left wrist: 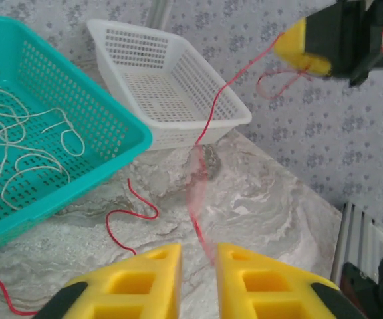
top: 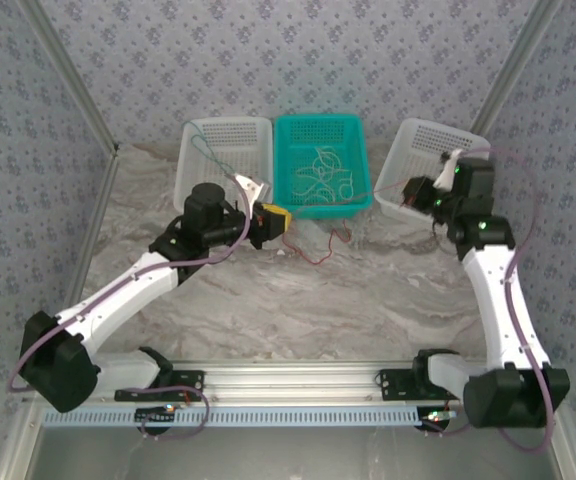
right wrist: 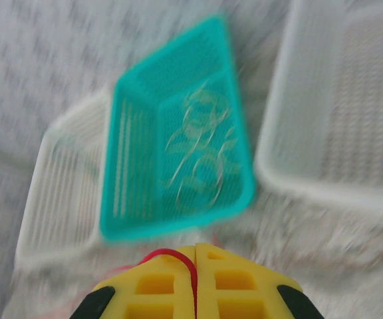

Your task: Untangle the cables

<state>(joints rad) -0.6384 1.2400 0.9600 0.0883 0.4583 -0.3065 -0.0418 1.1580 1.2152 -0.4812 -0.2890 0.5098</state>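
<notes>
Cables lie in three places. A green one (top: 206,157) curves across the left white basket (top: 228,121), running from its far left corner towards its near right. Whitish-cream ones (top: 320,172) sit in loose overlapping loops on the floor of the teal basket (top: 323,118), with no common direction. The red cable (left wrist: 213,106) is the long one: its axis runs left to right, with slack curls on the marble in front of the teal basket, then a thin raised span climbing rightward.

The left arm stretches diagonally from its base towards the table's middle. The left gripper (left wrist: 199,262) points right, just before the teal basket's near left corner. Its yellow fingers stand slightly apart, with the blurred red cable dropping into the narrow gap.

The right arm rises almost straight from its base, wrist bent leftward at the near edge of the right white basket (top: 446,128). The right gripper (right wrist: 195,259) is pinched closed on the red cable's raised end.
</notes>
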